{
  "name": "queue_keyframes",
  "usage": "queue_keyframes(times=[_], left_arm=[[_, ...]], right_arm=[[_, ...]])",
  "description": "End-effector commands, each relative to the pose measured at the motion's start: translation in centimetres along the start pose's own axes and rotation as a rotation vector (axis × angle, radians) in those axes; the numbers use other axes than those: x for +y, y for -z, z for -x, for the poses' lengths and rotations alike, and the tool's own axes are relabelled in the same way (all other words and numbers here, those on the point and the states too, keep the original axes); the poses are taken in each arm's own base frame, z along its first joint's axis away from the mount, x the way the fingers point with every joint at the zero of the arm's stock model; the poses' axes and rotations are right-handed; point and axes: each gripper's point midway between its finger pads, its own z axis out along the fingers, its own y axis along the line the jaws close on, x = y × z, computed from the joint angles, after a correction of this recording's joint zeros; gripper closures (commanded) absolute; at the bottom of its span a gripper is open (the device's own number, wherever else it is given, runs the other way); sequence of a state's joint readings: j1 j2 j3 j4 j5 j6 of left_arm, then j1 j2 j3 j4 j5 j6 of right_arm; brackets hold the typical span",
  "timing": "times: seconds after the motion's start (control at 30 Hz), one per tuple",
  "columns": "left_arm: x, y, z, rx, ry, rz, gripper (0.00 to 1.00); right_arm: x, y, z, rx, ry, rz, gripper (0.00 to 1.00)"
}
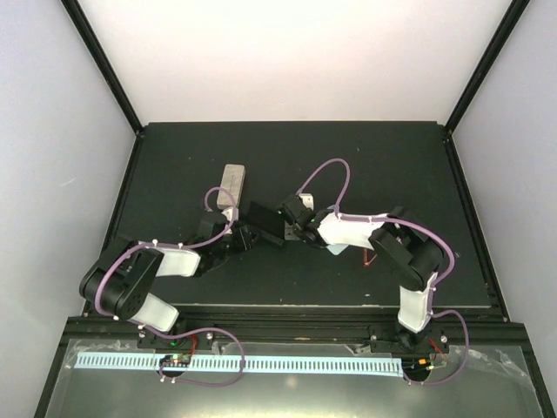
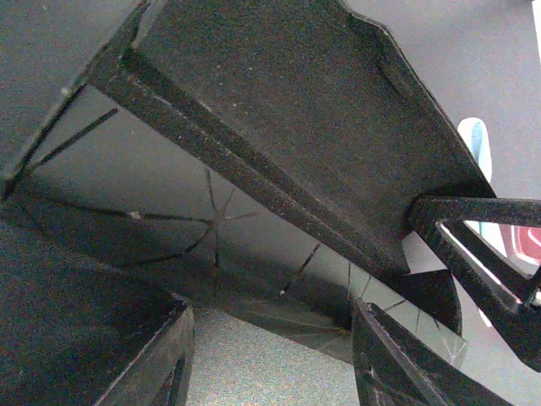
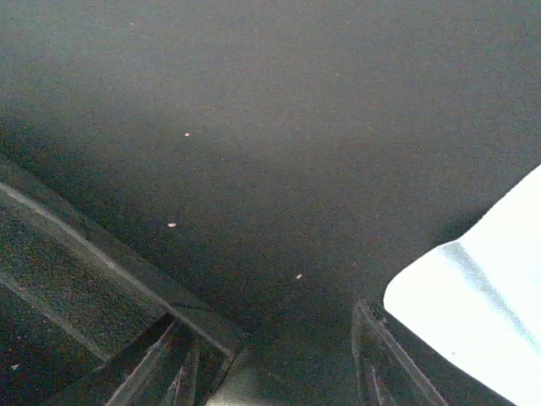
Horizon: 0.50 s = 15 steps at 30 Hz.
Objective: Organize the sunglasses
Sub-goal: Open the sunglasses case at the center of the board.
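A black case (image 1: 264,218) sits mid-table between both arms. In the left wrist view its felt flap (image 2: 296,127) hangs above a glossy dark panel (image 2: 169,203) of the case. That panel lies across the tips of my left gripper (image 2: 275,330), which looks open. My right gripper (image 1: 287,218) is at the case's right end. In its own view a black felt surface (image 3: 279,144) fills the frame ahead of the spread fingers (image 3: 389,364), and contact does not show. The red sunglasses (image 1: 367,258) lie by the right arm's elbow, and their red frame (image 2: 528,245) also shows at the left wrist view's right edge.
A beige case (image 1: 233,183) lies just behind the left gripper. A light blue cloth (image 2: 476,139) lies near the red pair, and a pale cloth (image 3: 473,296) shows beside the right gripper. The mat's raised rim (image 1: 130,183) borders the work area.
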State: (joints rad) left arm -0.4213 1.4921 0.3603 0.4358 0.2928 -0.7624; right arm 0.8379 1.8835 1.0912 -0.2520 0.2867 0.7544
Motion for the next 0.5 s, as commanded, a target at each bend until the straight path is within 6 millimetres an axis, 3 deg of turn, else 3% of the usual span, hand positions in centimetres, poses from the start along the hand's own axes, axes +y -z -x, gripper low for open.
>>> queue_keyframes(times=[0.0, 0.27, 0.47], left_arm=[[5.6, 0.3, -4.1, 0.131, 0.039, 0.226, 0.50], [3.2, 1.2, -2.3, 0.083, 0.005, 0.159, 0.50], [1.4, 3.0, -0.6, 0.016, -0.033, 0.133, 0.46]], right_arm=[[-0.7, 0.4, 0.4, -0.015, 0.023, -0.029, 0.50], [2.0, 3.9, 1.0, 0.006, 0.107, 0.149, 0.36], [3.7, 6.0, 0.6, 0.032, 0.153, 0.278, 0.33]])
